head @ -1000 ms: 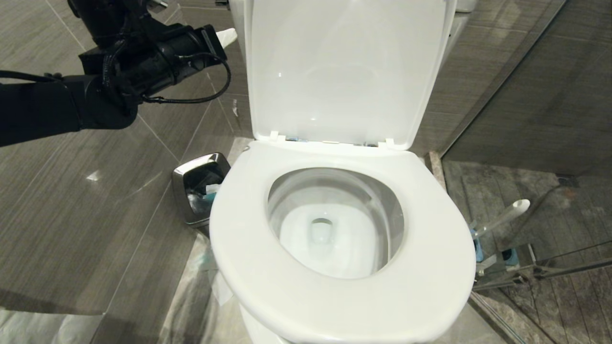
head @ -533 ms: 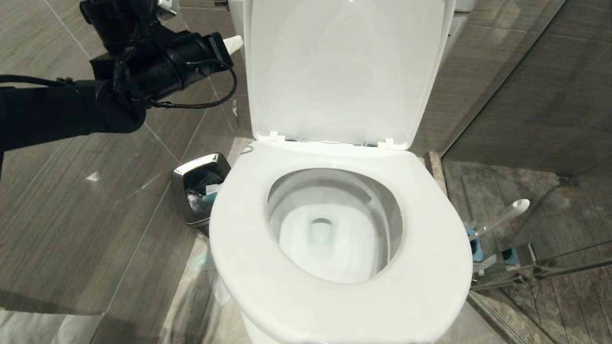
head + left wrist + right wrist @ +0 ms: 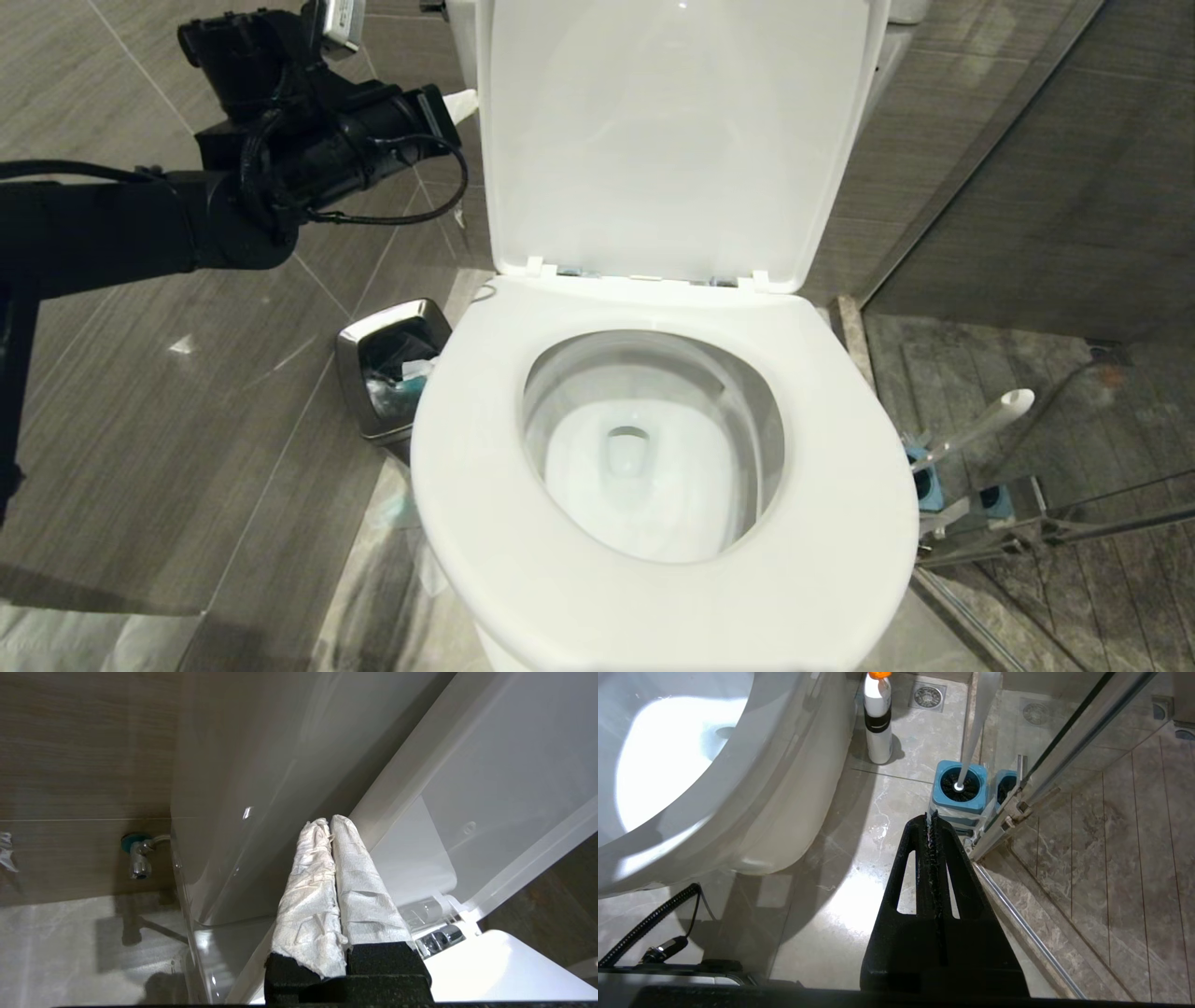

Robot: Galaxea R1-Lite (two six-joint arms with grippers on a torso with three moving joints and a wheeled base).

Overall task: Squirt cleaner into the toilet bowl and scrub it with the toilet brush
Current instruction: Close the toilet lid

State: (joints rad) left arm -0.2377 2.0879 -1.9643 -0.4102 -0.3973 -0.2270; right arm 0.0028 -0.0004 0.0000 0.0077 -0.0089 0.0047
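White-wrapped left pincer [image 3: 329, 823] closed, empty.

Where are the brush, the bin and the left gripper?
brush [image 3: 980, 427]: head view, middle of its white handle.
bin [image 3: 350, 378]: head view, steel rim.
left gripper [image 3: 329, 826]: left wrist view, between the wrapped fingers' tips.

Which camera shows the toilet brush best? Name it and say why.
The right wrist view: the toilet brush stands in its blue holder on the floor, seen from above, with the shut right gripper just short of it. The head view catches only the handle beside the toilet. The left wrist view shows none of it.
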